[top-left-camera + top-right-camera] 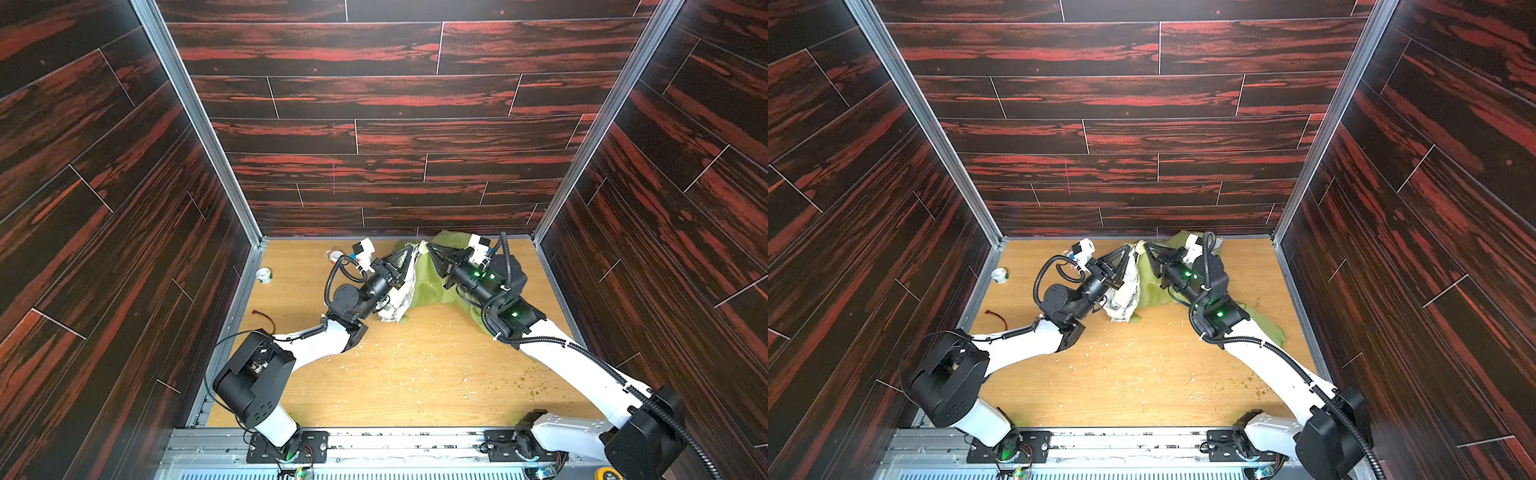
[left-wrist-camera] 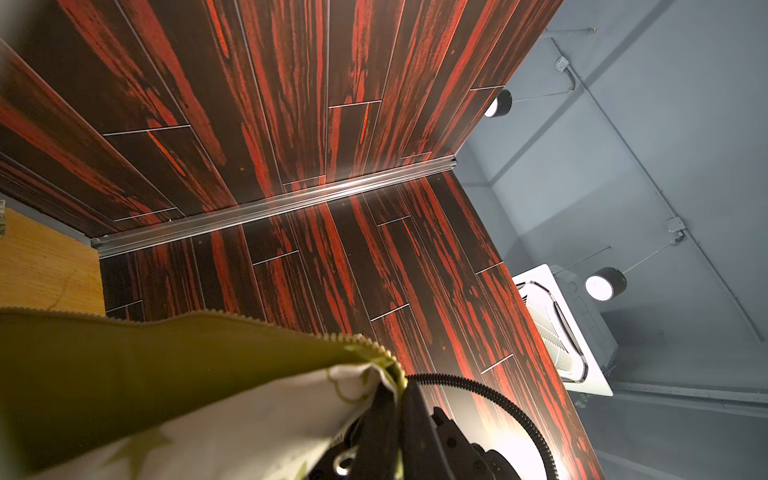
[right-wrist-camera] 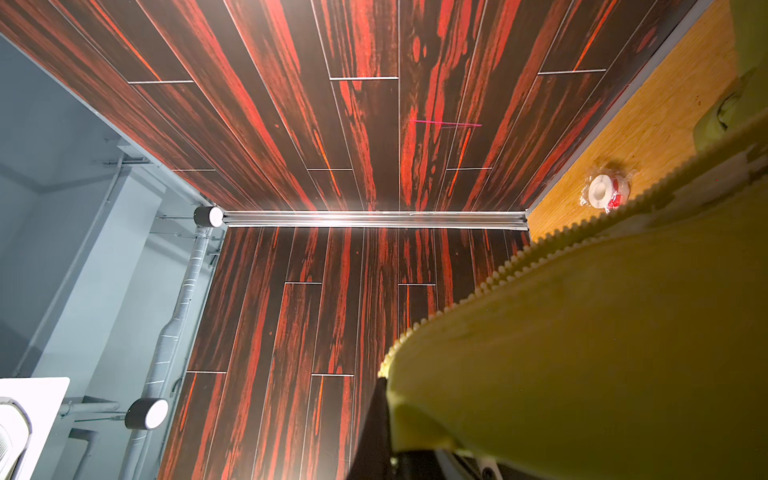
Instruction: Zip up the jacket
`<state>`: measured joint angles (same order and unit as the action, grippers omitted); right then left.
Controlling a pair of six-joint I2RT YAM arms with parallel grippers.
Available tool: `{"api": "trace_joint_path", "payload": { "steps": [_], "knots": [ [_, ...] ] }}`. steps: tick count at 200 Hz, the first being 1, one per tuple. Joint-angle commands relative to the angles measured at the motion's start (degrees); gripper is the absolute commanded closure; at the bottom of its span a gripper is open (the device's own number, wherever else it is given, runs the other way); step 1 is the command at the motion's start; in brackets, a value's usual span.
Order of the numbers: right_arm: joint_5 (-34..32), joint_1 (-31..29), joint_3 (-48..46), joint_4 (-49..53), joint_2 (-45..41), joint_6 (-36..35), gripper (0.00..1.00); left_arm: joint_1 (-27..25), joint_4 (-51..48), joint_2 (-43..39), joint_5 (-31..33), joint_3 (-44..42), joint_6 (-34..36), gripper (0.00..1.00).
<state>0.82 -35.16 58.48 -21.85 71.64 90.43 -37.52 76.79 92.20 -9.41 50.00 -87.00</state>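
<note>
The jacket (image 1: 428,286) (image 1: 1152,291) lies bunched at the back of the table, lime-green outside with a pale patterned lining (image 1: 397,299) turned out on its left side. Both arms hold it raised near the back wall. My left gripper (image 1: 410,249) (image 1: 1128,248) is shut on the lining-side front edge; in the left wrist view the zipper teeth (image 2: 374,349) run over the gripper's black fingers (image 2: 386,419). My right gripper (image 1: 430,247) (image 1: 1147,246) is shut on the green front edge, and its toothed zipper row (image 3: 498,276) runs away from the gripper (image 3: 388,399).
A wrapped tape roll (image 1: 334,256) (image 3: 602,191) lies by the back wall. A small white-and-green roll (image 1: 264,274) and a red-tipped wire (image 1: 264,316) sit near the left wall. Crumbs speckle the wooden table (image 1: 415,374). Dark wood-pattern walls enclose three sides.
</note>
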Motion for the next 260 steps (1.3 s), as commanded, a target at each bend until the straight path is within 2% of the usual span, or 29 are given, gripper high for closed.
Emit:
{"api": "trace_joint_path", "payload": {
  "steps": [1,132,174,260],
  "knots": [
    [0.32,-0.63,0.5,-2.08,0.93,0.58,1.0,-0.13,3.98,-0.82,-0.22,0.54,0.4,1.0],
    [-1.43,-2.04,0.6,4.06,-2.03,-2.72,1.0,-0.19,3.89,-1.48,-0.62,-0.25,2.06,1.0],
    [-1.91,-2.19,1.55,4.88,-2.69,-3.84,1.0,-0.18,-0.6,-2.77,-3.22,-0.43,4.61,1.0],
    [-2.75,-2.19,2.07,7.76,-4.32,-5.14,1.0,-0.14,-4.21,-4.22,-3.33,-1.62,6.84,1.0]
  ]
}}
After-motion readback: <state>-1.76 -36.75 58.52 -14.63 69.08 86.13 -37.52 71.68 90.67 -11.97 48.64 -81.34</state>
